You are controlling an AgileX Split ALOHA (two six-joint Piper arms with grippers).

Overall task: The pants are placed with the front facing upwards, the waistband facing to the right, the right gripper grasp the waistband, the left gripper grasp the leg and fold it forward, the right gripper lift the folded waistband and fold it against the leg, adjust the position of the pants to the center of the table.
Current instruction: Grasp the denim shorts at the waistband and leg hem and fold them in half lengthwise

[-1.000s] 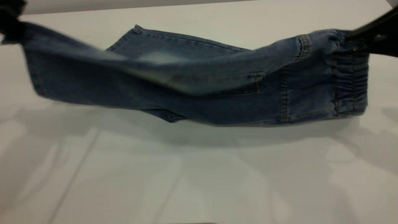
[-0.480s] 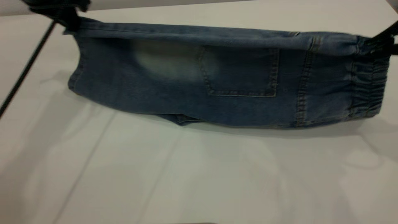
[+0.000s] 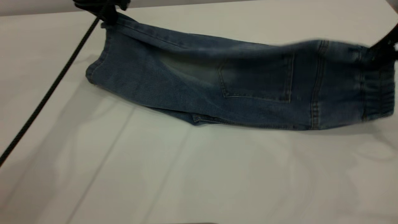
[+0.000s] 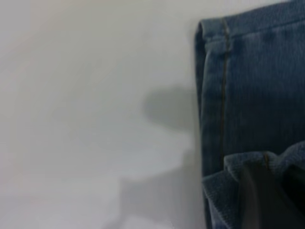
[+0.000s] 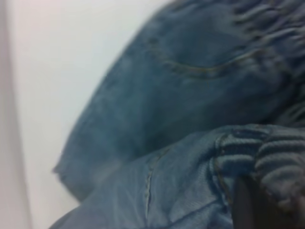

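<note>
No legible text, label, brand, number or sign appears on the pants point(image 3: 236, 84), the table point(image 3: 199, 174) or either gripper in any view.

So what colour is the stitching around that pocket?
Tan, on the blue pants' pocket; clearest in the exterior view.

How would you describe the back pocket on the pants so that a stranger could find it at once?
On the white table, blue denim pants hang stretched between the left gripper and right gripper. Right of middle sits the back pocket, a square patch outlined in tan stitching, left of the crinkled waistband.
</note>
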